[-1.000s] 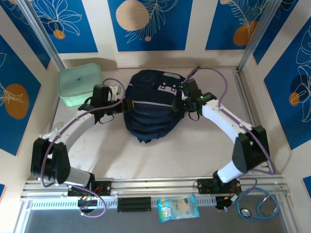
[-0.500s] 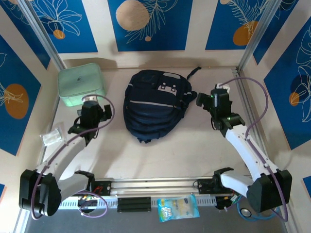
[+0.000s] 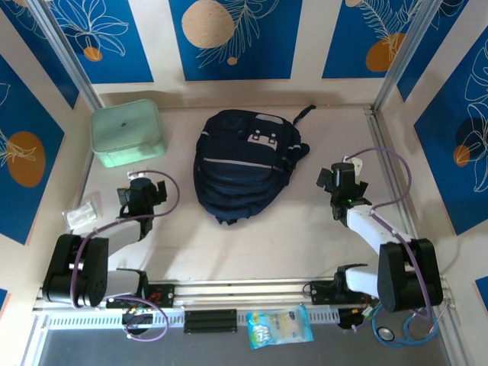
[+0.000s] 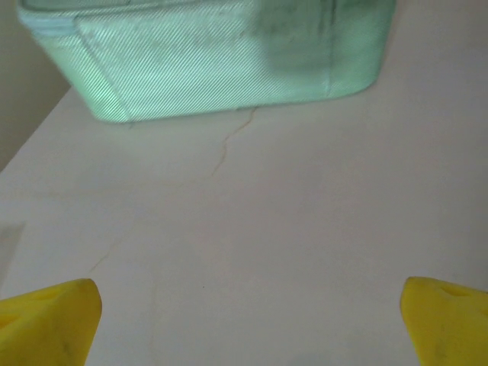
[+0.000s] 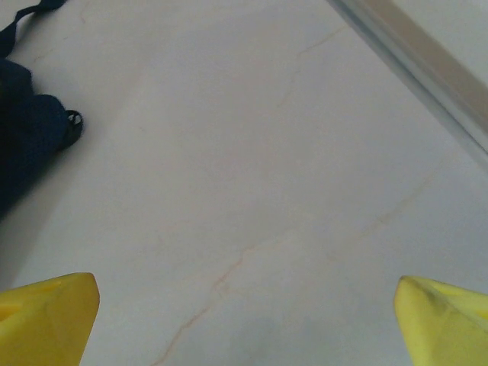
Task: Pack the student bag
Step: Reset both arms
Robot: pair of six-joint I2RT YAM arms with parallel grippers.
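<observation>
Toward the far edge of the table point(image 3: 252, 244), at mid-width: the student bag point(image 3: 242, 164), dark navy, flat on the surface, with the white patches of the front pocket facing up and a black strap trailing toward the far right corner. Touched by neither arm.

Left of the bag, near the left edge: the left gripper point(image 3: 142, 191), jaws wide apart, nothing between them. From the left wrist, yellow fingertips point(image 4: 47, 324) at the two lower corners, bare pale marbled surface between them, and beyond, the mint green lidded box point(image 4: 213, 57) in the far left corner.

Right of the bag, well apart from it, near the right edge: the right gripper point(image 3: 341, 180), likewise spread wide and empty. From the right wrist, bare surface ahead, a dark edge of the bag with a small strap loop at the left, and a metal rail point(image 5: 412, 61) across the upper right.

By the left edge, beside the left arm: a small clear plastic packet point(image 3: 82, 214). Past the near edge, on the mounting rail: a printed packet point(image 3: 280, 326). At the near right corner: a stethoscope point(image 3: 408, 324).
</observation>
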